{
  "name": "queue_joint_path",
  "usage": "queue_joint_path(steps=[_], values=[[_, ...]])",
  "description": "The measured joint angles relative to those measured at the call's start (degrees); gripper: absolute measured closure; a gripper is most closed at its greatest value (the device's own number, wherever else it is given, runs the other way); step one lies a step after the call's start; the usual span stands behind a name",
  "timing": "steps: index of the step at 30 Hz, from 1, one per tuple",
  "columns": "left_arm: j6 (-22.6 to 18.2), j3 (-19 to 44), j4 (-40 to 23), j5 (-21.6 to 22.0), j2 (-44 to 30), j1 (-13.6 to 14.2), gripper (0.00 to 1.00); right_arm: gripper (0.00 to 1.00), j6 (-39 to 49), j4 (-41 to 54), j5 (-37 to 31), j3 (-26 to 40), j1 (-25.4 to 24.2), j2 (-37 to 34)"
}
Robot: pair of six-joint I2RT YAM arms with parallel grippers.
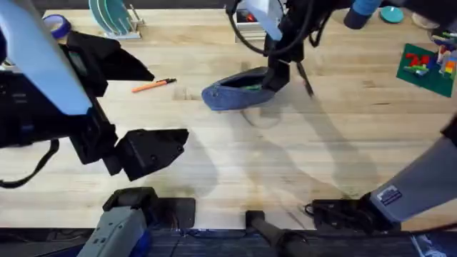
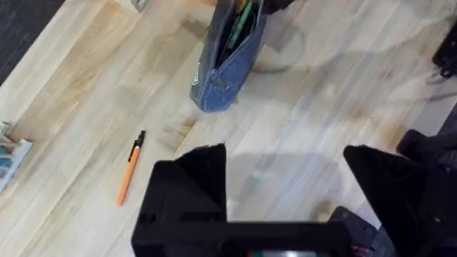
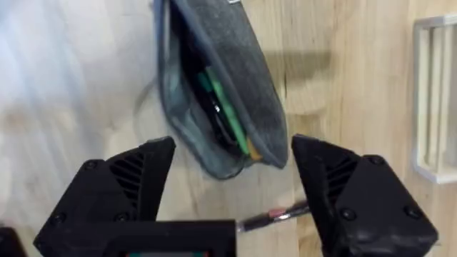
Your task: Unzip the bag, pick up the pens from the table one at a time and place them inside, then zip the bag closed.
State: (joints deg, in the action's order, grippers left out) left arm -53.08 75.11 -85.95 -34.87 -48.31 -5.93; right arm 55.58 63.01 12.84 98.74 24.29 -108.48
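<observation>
Right wrist view: the right hand (image 3: pixel 232 196) hangs spread wide, gripping nothing, directly above one end of the bag (image 3: pixel 214 86). The bag lies unzipped on the tabletop (image 1: pixel 300 157), with green and dark items visible inside. The left hand (image 2: pixel 285 189) is also spread wide and empty, raised above the tabletop. The orange pen (image 2: pixel 130 168) lies near it, well apart from the bag.

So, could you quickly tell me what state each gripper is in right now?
Left gripper: open, holding nothing.
Right gripper: open, holding nothing, above the unzipped bag.
</observation>
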Motion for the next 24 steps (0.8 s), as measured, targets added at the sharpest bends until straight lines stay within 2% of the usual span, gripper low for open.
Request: queue_joint_path(steps=[8,13,20,24], values=[[0.0,0.0,0.0,0.0,0.0,0.0,0.007,0.005,-3.0,2.8,-0.1,0.0,0.0,5.8],[0.0,0.0,0.0,0.0,0.0,0.0,0.007,0.006,-11.2,2.9,-1.1,0.0,-0.1,9.6],[0.0,0.0,0.0,0.0,0.0,0.0,0.007,0.005,-16.8,4.9,-1.5,0.0,-0.5,10.9],[0.0,0.0,0.0,0.0,0.0,0.0,0.006,0.005,-23.4,5.0,-5.3,0.0,-1.0,10.9]])
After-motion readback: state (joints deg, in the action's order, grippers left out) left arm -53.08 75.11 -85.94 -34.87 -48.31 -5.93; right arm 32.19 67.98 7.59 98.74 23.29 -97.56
